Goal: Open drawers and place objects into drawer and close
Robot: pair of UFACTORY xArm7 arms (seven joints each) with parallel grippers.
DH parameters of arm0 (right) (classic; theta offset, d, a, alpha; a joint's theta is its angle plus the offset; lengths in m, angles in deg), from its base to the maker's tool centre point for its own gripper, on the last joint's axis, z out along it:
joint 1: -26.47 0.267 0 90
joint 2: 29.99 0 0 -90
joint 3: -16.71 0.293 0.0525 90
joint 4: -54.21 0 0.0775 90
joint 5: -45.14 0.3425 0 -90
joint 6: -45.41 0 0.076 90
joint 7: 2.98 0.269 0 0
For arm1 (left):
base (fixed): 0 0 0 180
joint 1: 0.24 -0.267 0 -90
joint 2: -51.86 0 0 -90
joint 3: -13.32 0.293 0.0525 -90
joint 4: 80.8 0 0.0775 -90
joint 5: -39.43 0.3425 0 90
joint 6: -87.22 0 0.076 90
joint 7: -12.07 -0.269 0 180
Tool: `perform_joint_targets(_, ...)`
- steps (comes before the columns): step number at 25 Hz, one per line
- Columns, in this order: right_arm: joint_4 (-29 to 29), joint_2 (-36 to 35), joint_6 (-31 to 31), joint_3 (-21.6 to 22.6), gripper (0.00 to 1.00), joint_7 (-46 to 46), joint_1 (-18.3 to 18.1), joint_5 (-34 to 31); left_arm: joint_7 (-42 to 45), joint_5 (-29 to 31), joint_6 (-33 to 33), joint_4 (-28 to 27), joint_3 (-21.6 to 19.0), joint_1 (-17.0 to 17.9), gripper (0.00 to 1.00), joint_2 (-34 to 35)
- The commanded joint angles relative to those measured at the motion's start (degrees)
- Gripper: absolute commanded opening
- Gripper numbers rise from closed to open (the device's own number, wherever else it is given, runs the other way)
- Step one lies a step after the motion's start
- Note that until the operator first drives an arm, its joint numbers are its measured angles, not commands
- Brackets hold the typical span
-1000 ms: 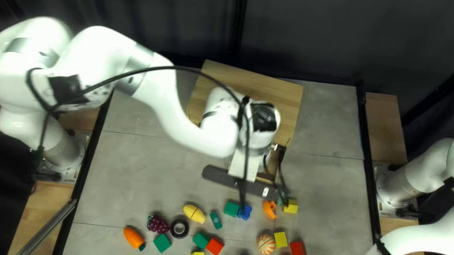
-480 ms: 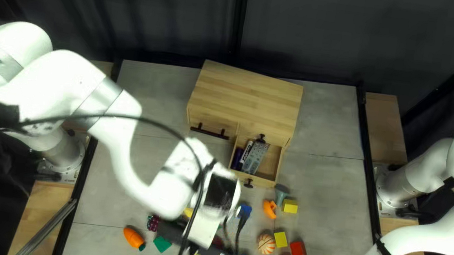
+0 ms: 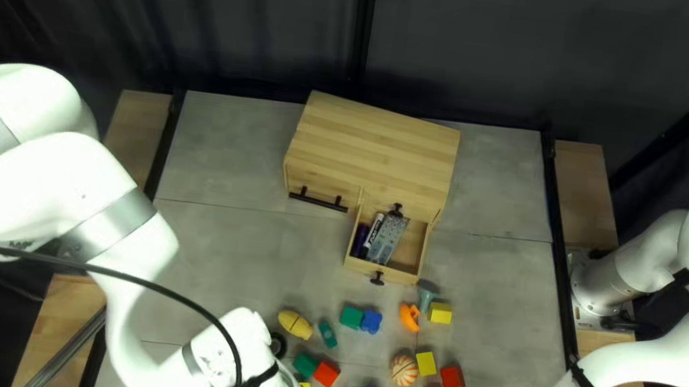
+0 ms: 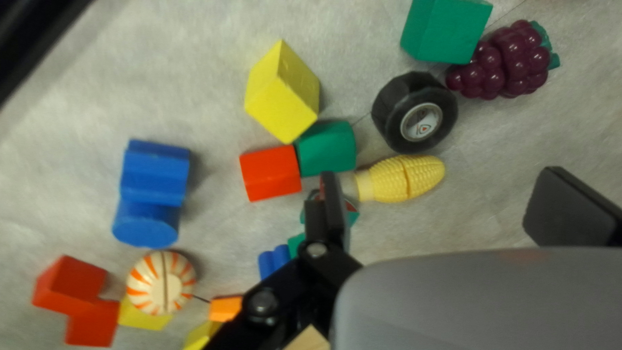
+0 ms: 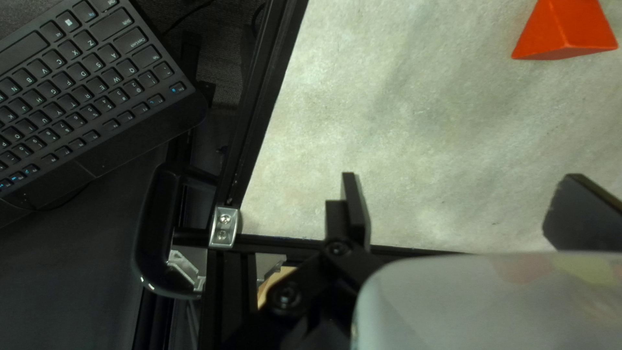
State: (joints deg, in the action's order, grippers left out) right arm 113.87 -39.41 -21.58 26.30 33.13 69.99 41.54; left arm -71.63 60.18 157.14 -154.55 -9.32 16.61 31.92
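A: Top left view. Where are we?

B: Drawer (image 3: 413,245) out from cabinet (image 3: 377,145); marker (image 3: 372,233) and speckled grey piece (image 3: 389,239) inside. Left arm (image 3: 121,208) low over the table (image 3: 212,256). My read: picking something to stow; closing comes after.

A: Left wrist view?

B: Left gripper (image 4: 447,207) wide, empty. Toy corn (image 4: 405,178) ahead, near tape roll (image 4: 418,113) and green block (image 4: 327,149). If corn's the pick: centre, lower, squeeze. Neighbours could foul a finger.

A: Right wrist view?

B: Right gripper (image 5: 457,207) wide, empty. Red wedge (image 5: 567,32) ahead; keyboard (image 5: 84,97) past the rail (image 5: 269,97).
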Motion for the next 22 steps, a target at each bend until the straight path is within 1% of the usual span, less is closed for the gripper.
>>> perform_joint_targets(1, 0.0, 0.0, 0.0, 0.0, 1.0, 0.0, 0.0, 0.0, -1.8, -1.3, -0.2, 0.5, -0.4, -0.7, 1.0, 0.6)
perform_joint_targets(4, 0.0, 0.0, 0.0, 0.0, 1.0, 0.0, 0.0, 0.0, -2.7, -2.7, -0.7, 1.6, -0.6, -1.4, 1.0, 1.9)
perform_joint_targets(9, 0.0, 0.0, 0.0, 0.0, 1.0, 0.0, 0.0, 0.0, -4.9, -4.9, -0.5, 1.9, -1.2, -2.1, 1.0, 3.2)
perform_joint_targets(13, 0.0, 0.0, 0.0, 0.0, 1.0, 0.0, 0.0, 0.0, -6.0, -6.3, -0.7, 3.3, -2.0, -2.1, 1.0, 4.4)
perform_joint_targets(22, 0.0, 0.0, 0.0, 0.0, 1.0, 0.0, 0.0, 0.0, -9.5, -8.7, -1.1, 3.6, -3.0, -2.6, 1.0, 4.1)
